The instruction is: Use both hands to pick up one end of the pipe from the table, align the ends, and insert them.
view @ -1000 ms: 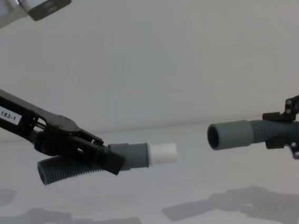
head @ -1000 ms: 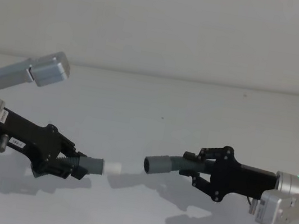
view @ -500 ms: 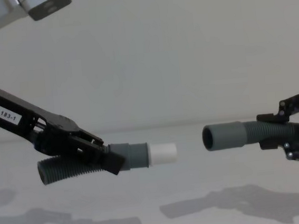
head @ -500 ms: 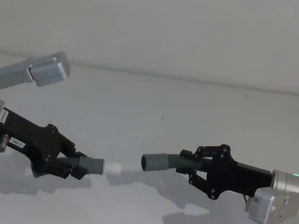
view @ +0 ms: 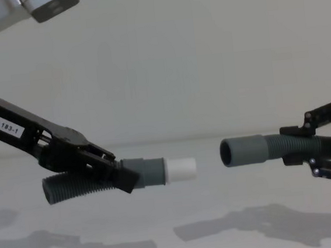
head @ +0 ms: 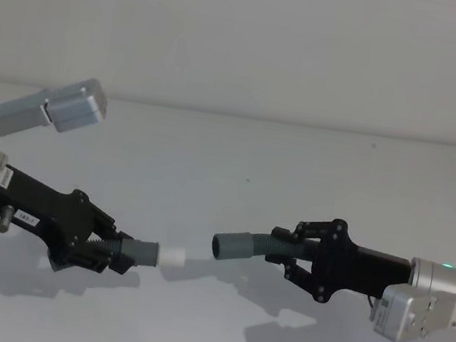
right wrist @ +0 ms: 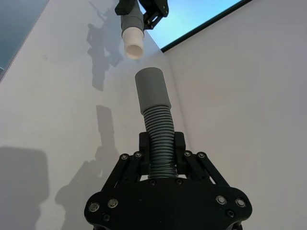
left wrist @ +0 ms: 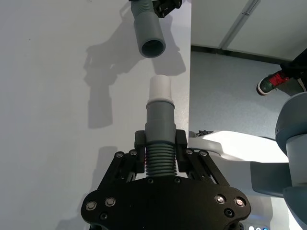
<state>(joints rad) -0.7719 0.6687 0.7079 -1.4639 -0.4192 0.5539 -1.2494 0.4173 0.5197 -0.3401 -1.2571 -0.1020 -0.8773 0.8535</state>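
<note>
Left end effector (head: 115,255): seen at the lower left of the head view, clamped around the ribbed body of the left pipe piece (head: 132,254), which is held clear of the bench (head: 240,151).
Left pipe piece: its grey cuff is tipped with a white plug (view: 181,169), pointed toward frame centre in the chest view; its corrugated tail (view: 72,187) hangs down-left behind the fingers.
Right end effector (head: 298,251): seen at the lower right of the head view, closed on the ribbed part of the right pipe piece (head: 255,246), also held above the bench.
Right pipe piece: its hollow socket cuff (view: 243,151) is turned toward the plug.
Ends: kept apart by a small gap; in the chest view the socket sits slightly higher than the plug.
Shadows: cast on the bench beneath both arms.
</note>
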